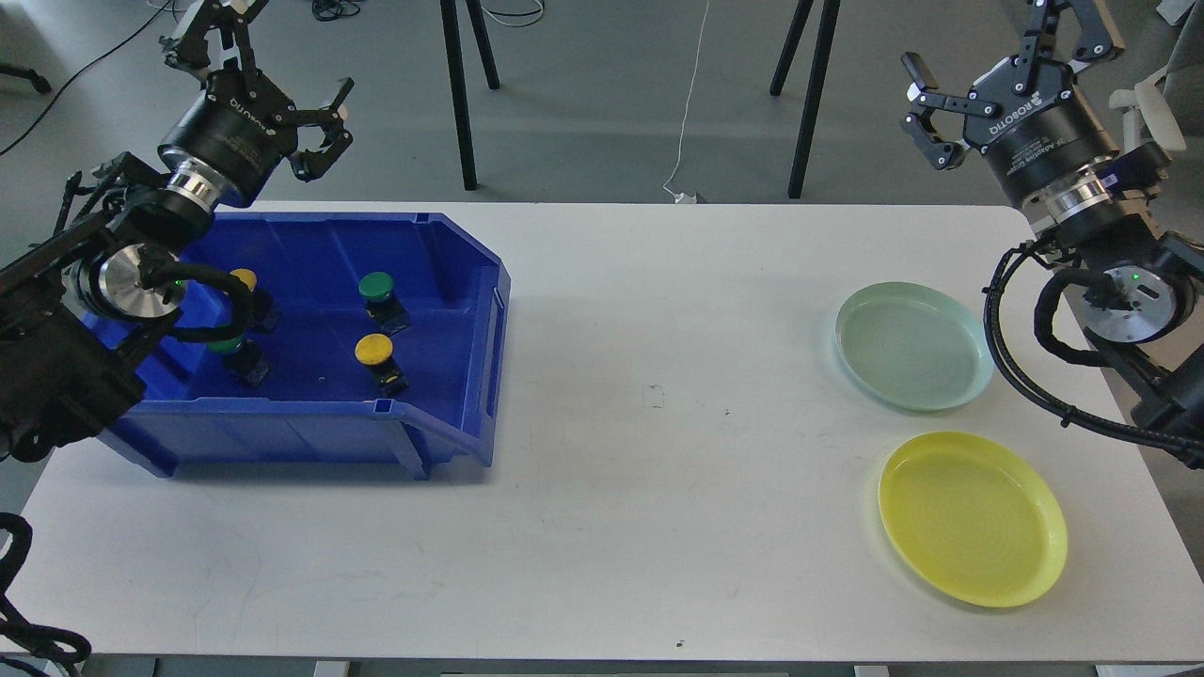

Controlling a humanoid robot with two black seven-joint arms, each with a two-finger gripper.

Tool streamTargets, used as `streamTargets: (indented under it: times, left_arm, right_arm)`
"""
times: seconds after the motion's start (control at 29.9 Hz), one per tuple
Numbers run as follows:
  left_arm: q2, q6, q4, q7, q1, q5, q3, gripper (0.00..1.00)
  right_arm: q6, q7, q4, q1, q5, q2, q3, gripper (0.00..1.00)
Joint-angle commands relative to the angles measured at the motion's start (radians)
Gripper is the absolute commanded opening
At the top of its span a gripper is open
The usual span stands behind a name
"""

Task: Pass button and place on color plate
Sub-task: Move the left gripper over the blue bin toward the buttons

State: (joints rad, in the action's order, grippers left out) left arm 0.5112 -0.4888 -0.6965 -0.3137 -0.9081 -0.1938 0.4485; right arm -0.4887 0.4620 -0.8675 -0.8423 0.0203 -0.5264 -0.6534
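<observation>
Several buttons lie in a blue bin [451, 273] at the left: a green-capped one [379, 290], a yellow-capped one [375, 352], another yellow one [245, 279] and another green one [229, 348], both partly hidden by my left arm. A pale green plate [912, 345] and a yellow plate [972, 517] rest at the right. My left gripper [324, 127] hangs open and empty above the bin's back edge. Up at the table's far right corner, my right gripper [926, 113] is open and empty too.
The white table [658, 423] spans the view between bin and plates. Black stand legs [459, 94] and a white cable [691, 103] are on the floor behind the table.
</observation>
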Motion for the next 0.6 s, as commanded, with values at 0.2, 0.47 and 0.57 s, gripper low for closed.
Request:
streamTargets:
  times: [0.2, 0.47, 0.57]
  left_arm:
    - [0.004, 0.000, 0.023, -0.082, 0.035, -0.027, 0.031, 1.00]
    - [-0.072, 0.000, 0.074, -0.175, 0.087, -0.039, 0.147, 1.00]
    - [-0.025, 0.000, -0.038, -0.175, 0.090, 0.041, 0.137, 1.00]
  right_arm:
    - [0.000, 0.000, 0.002, -0.001, 0.001, 0.016, 0.000, 1.00]
    - [0.000, 0.001, 0.001, -0.006, 0.001, 0.043, 0.000, 1.00]
    - [0.000, 0.001, -0.001, -0.003, 0.001, 0.042, 0.000, 1.00]
